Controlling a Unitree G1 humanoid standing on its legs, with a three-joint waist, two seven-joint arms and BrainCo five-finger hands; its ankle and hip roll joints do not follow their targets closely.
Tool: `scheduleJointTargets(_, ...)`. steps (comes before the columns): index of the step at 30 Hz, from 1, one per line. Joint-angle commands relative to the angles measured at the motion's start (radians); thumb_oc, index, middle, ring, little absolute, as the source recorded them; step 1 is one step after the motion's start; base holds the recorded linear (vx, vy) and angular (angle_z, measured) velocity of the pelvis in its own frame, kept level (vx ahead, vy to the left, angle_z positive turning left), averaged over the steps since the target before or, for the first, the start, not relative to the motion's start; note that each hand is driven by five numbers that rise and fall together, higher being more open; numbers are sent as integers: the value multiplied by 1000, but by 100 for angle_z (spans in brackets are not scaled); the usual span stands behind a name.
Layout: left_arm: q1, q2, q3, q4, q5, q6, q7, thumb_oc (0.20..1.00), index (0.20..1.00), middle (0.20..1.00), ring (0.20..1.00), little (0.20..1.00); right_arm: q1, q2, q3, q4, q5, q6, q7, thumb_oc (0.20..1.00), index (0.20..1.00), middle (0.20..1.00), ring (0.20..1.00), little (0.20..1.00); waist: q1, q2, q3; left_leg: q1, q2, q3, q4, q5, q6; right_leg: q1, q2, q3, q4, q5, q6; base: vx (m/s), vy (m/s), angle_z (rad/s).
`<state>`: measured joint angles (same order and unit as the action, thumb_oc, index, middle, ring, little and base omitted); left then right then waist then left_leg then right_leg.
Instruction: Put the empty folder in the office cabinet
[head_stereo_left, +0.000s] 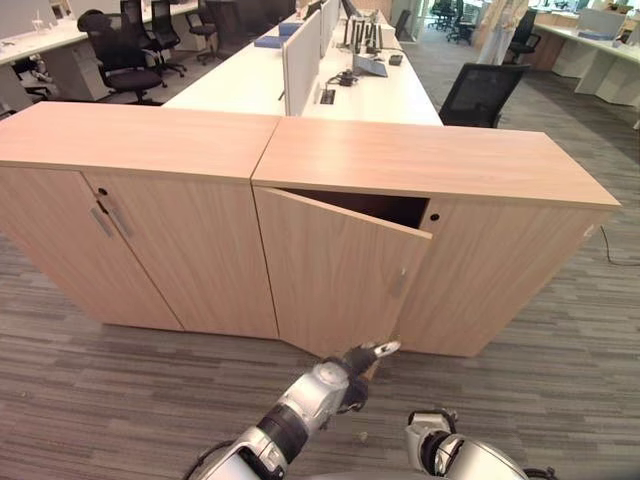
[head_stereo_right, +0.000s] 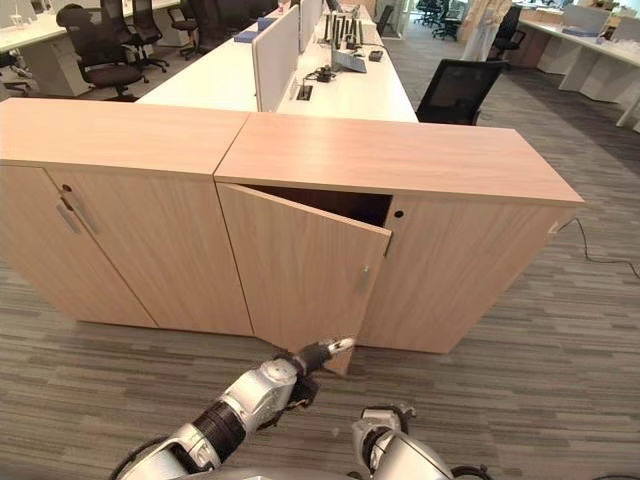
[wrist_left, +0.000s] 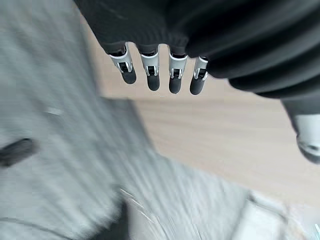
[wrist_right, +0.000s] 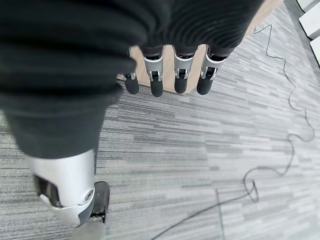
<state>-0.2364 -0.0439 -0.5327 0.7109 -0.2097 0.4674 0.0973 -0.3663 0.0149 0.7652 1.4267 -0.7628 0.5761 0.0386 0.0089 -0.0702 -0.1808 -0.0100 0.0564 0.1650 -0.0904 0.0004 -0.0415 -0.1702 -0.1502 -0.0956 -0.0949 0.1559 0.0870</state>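
My relaxed left hand (head_stereo_left: 372, 353) reaches the ajar door (head_stereo_left: 335, 270) of the light wooden office cabinet (head_stereo_left: 440, 160) at twelve o'clock; my right hand (wrist_right: 172, 75), relaxed, seemingly holds no folder, so placing seems done.

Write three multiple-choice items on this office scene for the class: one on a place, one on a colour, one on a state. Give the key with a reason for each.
1. Where is the left hand?
A. On the cabinet top
B. At the lower edge of the open door
C. On a desk

2. What colour is the office chair behind the cabinet?
A. Black
B. Red
C. White

3. How does the right-hand cabinet's left door stand?
A. Fully shut
B. Taken off
C. Partly open

Key: B, the fingers reach the door's bottom edge near the carpet; A, its mesh back is black; C, the door swings outward, showing a dark gap at its top.
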Motion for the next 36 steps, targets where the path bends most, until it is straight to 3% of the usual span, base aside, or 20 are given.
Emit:
scheduleJointTargets(1,-28,-86,85,87,-8,-41,111,1000,1000,1000,1000,1000,-101,-34,-26,173,72,11,-63,1000,1000,1000,1000,1000,37,38,31,21,-5,-63,3,-53,26,110,63,-12,8,-158,-46,15,-48,0)
scheduleJointTargets(2,31,-43,168,129,-36,-22,148,1000,1000,1000,1000,1000,-76,-72,-88,183,118,4,-115,1000,1000,1000,1000,1000,40,40,33,26,-3,-62,3,-54,23,115,67,-11,8,-159,-48,10,-37,1)
scheduleJointTargets(5,104,6,236,134,-44,-1,177,1000,1000,1000,1000,1000,-36,-96,-163,199,175,-4,-173,1000,1000,1000,1000,1000,45,42,32,26,-1,-60,3,-54,21,115,70,-10,8,-157,-51,11,-28,1)
scheduleJointTargets(8,228,98,416,159,-99,-4,251,1000,1000,1000,1000,1000,90,-204,-358,195,307,-45,-273,1000,1000,1000,1000,1000,47,42,33,34,5,-58,3,-57,12,117,78,-7,8,-156,-56,5,-64,3)
scheduleJointTargets(10,255,113,441,167,-97,-8,270,1000,1000,1000,1000,1000,117,-227,-400,188,338,-57,-291,1000,1000,1000,1000,1000,49,41,29,34,7,-55,3,-58,11,116,80,-5,8,-155,-57,7,-62,-5)
scheduleJointTargets(12,324,129,556,218,-148,-42,350,1000,1000,1000,1000,1000,222,-286,-593,168,488,-111,-357,1000,1000,1000,1000,1000,44,41,31,43,14,-48,3,-61,3,118,89,1,8,-154,-62,7,-99,-11)
scheduleJointTargets(13,364,125,585,234,-155,-96,385,1000,1000,1000,1000,1000,287,-299,-697,147,570,-158,-383,1000,1000,1000,1000,1000,41,39,28,38,19,-42,3,-60,-3,110,93,6,8,-150,-66,4,-106,-14)
scheduleJointTargets(15,409,101,621,209,-197,-127,404,1000,1000,1000,1000,1000,352,-294,-780,97,641,-208,-400,1000,1000,1000,1000,1000,35,40,32,39,31,-34,3,-62,-13,105,102,16,8,-148,-75,-3,-139,-20)
scheduleJointTargets(24,394,80,700,258,-290,-132,278,1000,1000,1000,1000,1000,407,-269,-826,52,695,-268,-373,1000,1000,1000,1000,1000,22,27,44,79,100,16,3,-62,-88,118,156,57,8,-164,-121,16,-144,-13)
scheduleJointTargets(26,365,75,717,273,-309,-158,251,1000,1000,1000,1000,1000,395,-272,-820,67,696,-273,-366,1000,1000,1000,1000,1000,20,6,59,42,103,12,110,-103,-94,128,144,51,8,-165,-135,-7,-163,1)
scheduleJointTargets(27,362,68,725,272,-324,-164,233,1000,1000,1000,1000,1000,391,-274,-813,72,693,-275,-361,1000,1000,1000,1000,1000,22,4,66,30,89,-4,139,-116,-85,132,138,49,8,-163,-134,-40,-47,7)
scheduleJointTargets(28,364,47,745,263,-357,-166,169,1000,1000,1000,1000,1000,392,-276,-805,70,690,-281,-361,1000,1000,1000,1000,1000,24,10,74,5,25,-89,132,-119,-48,132,136,44,8,-167,-134,-40,35,8)
scheduleJointTargets(29,355,27,746,292,-376,-168,169,1000,1000,1000,1000,1000,391,-272,-793,72,690,-286,-363,1000,1000,1000,1000,1000,15,26,73,6,-28,-131,77,-90,-1,133,141,33,8,-170,-132,-24,78,8)
scheduleJointTargets(32,362,9,739,299,-382,-168,181,1000,1000,1000,1000,1000,379,-259,-775,80,688,-287,-377,1000,1000,1000,1000,1000,11,42,68,31,-41,-135,14,-59,19,135,148,36,8,-170,-129,-4,90,9)
scheduleJointTargets(33,345,3,701,312,-370,-184,229,1000,1000,1000,1000,1000,378,-241,-760,80,697,-289,-399,1000,1000,1000,1000,1000,8,48,57,10,-56,-172,3,-42,30,120,152,48,8,-164,-129,-49,88,-6)
scheduleJointTargets(36,328,19,636,319,-289,-217,303,1000,1000,1000,1000,1000,385,-214,-746,82,706,-297,-414,1000,1000,1000,1000,1000,6,54,37,-4,-61,-153,3,-40,41,105,156,62,8,-155,-123,-36,76,-26)
